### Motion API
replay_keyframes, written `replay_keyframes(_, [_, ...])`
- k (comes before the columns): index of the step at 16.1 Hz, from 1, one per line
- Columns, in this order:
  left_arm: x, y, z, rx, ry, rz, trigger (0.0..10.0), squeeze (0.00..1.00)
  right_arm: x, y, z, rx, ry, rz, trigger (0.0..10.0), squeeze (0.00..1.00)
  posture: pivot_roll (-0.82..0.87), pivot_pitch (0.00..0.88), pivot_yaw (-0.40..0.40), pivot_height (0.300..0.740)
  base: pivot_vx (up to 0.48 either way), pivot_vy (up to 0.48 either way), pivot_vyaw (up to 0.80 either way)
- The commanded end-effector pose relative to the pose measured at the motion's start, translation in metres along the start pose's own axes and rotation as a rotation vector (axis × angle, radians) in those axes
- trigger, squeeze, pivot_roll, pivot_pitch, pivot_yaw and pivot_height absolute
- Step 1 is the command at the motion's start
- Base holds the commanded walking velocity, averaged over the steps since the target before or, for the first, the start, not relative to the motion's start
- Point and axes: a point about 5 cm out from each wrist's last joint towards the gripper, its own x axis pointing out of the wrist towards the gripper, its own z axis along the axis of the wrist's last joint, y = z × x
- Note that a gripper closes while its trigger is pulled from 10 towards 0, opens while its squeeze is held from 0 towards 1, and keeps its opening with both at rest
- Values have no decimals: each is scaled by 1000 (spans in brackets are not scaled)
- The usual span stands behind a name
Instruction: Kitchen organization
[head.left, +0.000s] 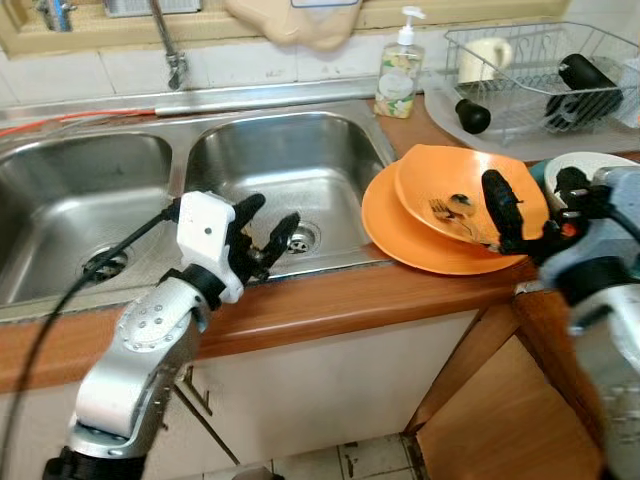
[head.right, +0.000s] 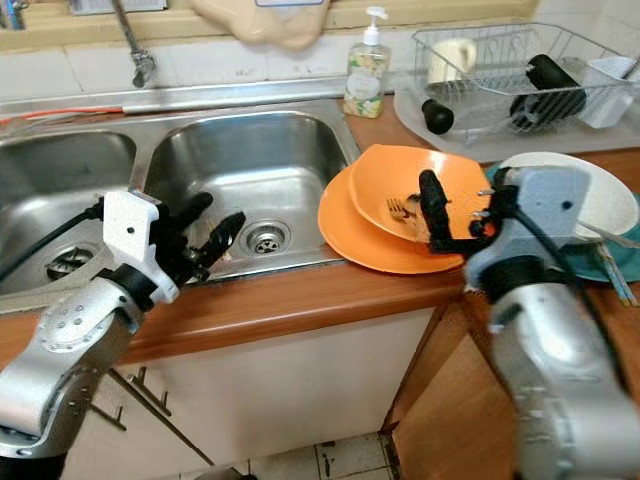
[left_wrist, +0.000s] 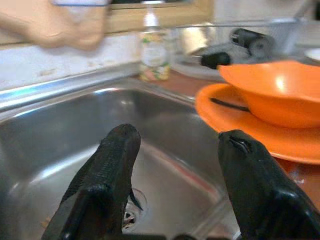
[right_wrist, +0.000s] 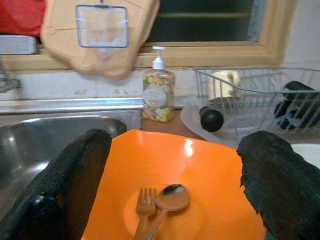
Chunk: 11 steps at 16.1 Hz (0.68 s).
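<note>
An orange bowl (head.left: 450, 185) rests tilted on an orange plate (head.left: 400, 235) on the wooden counter right of the sink. A fork (right_wrist: 145, 207) and a spoon (right_wrist: 171, 197) lie inside the bowl. My right gripper (head.left: 532, 198) is open and straddles the bowl's near right rim, with one black finger (head.left: 497, 208) over the bowl's inside. My left gripper (head.left: 273, 212) is open and empty, hovering above the front edge of the right sink basin (head.left: 300, 160) near its drain.
A soap bottle (head.left: 400, 70) stands behind the bowl. A wire dish rack (head.left: 540, 70) holds a mug and dark items at the back right. A white bowl (head.right: 595, 195) lies right of the orange bowl. The faucet (head.left: 170, 50) hangs over the double sink. A cabinet door (head.left: 510, 420) stands shut below.
</note>
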Motion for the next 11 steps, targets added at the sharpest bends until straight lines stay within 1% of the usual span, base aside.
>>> replay_keyframes(1, [-2,-3,1,4,6,-75,10000,0,-4,-5,-4,8,33,38,10000,1000,-168,0,60,740,0,0,0])
replay_keyframes(2, [-7,-5,1,-5,14,-134,10000,0,-7,-9,-7,-1,59,60,10000,1000,-166,0,58,740,0,0,0])
replay_keyframes(3, [-10,-8,3,-17,14,-178,10000,0,-10,-10,-9,7,79,82,10000,455,-164,0,57,740,0,0,0])
replay_keyframes(4, [-11,-9,3,-22,14,-191,10000,0,-11,-11,-10,12,84,89,10000,455,-163,0,57,740,0,0,0])
replay_keyframes(5, [-14,-14,4,-33,19,-244,10000,0,-12,-15,-12,57,92,73,10000,0,-163,0,60,740,0,0,0])
replay_keyframes(6, [-16,-20,4,-49,29,-301,10000,0,-12,-21,-16,88,98,39,10000,0,-161,0,62,740,0,0,0])
replay_keyframes(7, [-16,-24,4,-57,34,-336,10000,0,-12,-25,-18,88,101,12,10000,0,-162,0,63,740,0,0,0])
replay_keyframes(10, [-15,-26,3,-60,33,-344,10000,0,-11,-32,-18,131,85,2,10000,0,-159,0,54,740,0,0,0])
replay_keyframes(11, [-15,-26,2,-59,36,-339,10000,0,-11,-35,-18,115,89,-2,10000,0,-158,0,54,740,0,0,0])
